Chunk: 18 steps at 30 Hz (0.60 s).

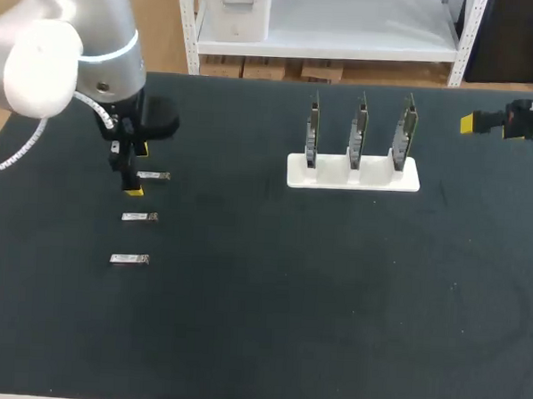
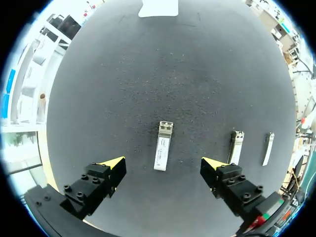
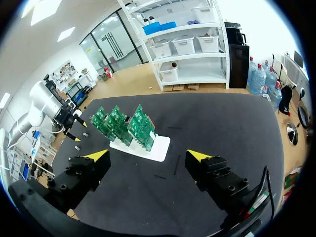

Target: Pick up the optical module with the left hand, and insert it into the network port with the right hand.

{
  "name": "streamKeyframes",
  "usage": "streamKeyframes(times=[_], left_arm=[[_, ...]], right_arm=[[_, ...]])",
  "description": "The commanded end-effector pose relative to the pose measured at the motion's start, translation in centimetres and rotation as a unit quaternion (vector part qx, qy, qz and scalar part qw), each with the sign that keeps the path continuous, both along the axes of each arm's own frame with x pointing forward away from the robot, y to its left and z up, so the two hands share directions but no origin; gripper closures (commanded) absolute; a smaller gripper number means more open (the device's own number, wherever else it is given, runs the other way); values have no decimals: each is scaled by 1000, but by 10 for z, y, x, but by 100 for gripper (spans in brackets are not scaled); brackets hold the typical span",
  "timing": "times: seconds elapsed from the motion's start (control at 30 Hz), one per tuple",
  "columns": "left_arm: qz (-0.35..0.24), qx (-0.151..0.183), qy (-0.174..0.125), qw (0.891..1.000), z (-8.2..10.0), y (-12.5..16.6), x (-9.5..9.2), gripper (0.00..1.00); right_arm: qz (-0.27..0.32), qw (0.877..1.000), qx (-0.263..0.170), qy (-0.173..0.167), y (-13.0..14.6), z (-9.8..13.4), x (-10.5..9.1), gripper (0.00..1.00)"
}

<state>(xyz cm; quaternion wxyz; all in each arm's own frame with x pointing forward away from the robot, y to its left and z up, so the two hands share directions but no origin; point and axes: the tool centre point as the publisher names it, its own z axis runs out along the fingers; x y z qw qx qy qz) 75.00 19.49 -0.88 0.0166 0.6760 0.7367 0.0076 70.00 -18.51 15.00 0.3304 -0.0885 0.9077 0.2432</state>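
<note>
Optical module (image 2: 163, 145) lies untouched between wide-spread left fingers (image 2: 112, 165); right fingers (image 3: 98, 157) gape empty.

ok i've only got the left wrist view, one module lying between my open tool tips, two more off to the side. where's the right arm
Observer: the right tool is over the far right corner of the table, open with nothing in it.
Operator: and that white thing far ahead of my tool
Observer: it's a white holder with three green circuit boards standing upright in a row.
Operator: is the right tool near those
Observer: no, it's apart from them, off to the holder's right in the head view.
</note>
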Motion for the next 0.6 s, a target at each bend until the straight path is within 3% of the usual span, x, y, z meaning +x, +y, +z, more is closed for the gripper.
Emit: streamKeyframes(times=[0.03, 0.6], left_arm=[[6, 0, 9, 1000, -3, -1, 5, 0], [14, 4, 15, 1000, -10, -3, 5, 0]], right_arm=[[0, 1000, 0, 0, 0, 0, 0, 0], [0, 1000, 0, 0, 0, 0, 0, 0]])
